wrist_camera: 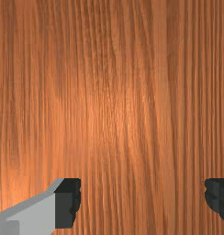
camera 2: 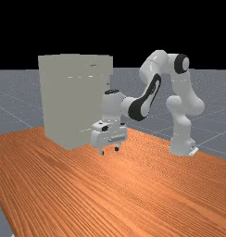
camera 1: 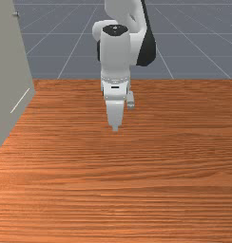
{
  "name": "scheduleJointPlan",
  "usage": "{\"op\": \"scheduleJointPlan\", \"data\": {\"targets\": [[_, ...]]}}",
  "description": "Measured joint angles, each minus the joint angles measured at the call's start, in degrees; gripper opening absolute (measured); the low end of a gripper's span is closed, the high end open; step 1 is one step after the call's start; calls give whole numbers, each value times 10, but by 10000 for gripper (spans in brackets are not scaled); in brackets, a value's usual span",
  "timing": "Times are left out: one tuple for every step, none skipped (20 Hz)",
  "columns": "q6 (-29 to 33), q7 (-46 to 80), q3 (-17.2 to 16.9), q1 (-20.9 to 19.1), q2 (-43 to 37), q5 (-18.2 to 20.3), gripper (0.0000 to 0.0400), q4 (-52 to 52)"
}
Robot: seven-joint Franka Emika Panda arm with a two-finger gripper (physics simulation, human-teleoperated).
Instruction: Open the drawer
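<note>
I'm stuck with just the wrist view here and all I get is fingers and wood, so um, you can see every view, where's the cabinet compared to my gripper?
Observer: In the front view, the pale cabinet stands at the left edge, with a stretch of table between it and your gripper.
Operator: Got it. Anything on it that I could pull?
Observer: A small fitting sticks out from its upper part, on the side toward the gripper; I can't tell whether it's the drawer's handle.
Operator: And where's the arm's base?
Observer: In the far view, the base stands on the right, and the arm reaches left from there.
</note>
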Motion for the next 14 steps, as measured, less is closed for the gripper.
{"op": "scheduleJointPlan", "data": {"targets": [[-7, 4, -6, 2, 0, -10, 249, -3], [-16, 17, -13, 2, 0, -14, 308, -5], [-22, 25, -17, 1, -1, -17, 344, -5], [-25, 29, -20, 1, -1, -18, 366, -6], [-130, 133, -34, 9, -37, -30, 225, 1], [-218, 234, -47, 14, -88, -34, 137, 32], [-274, 339, -57, 18, -126, -36, 84, 60], [-307, 448, -64, 21, -149, -37, 51, 77], [-330, 559, -70, 24, -159, -38, 31, 87], [-350, 670, -75, 28, -160, -36, 19, 96], [-369, 775, -79, 32, -155, -32, 12, 106], [-383, 837, -83, 34, -150, -28, 7, 113], [-391, 874, -84, 35, -146, -25, 4, 117], [-396, 897, -85, 35, -143, -23, 3, 121]]}}
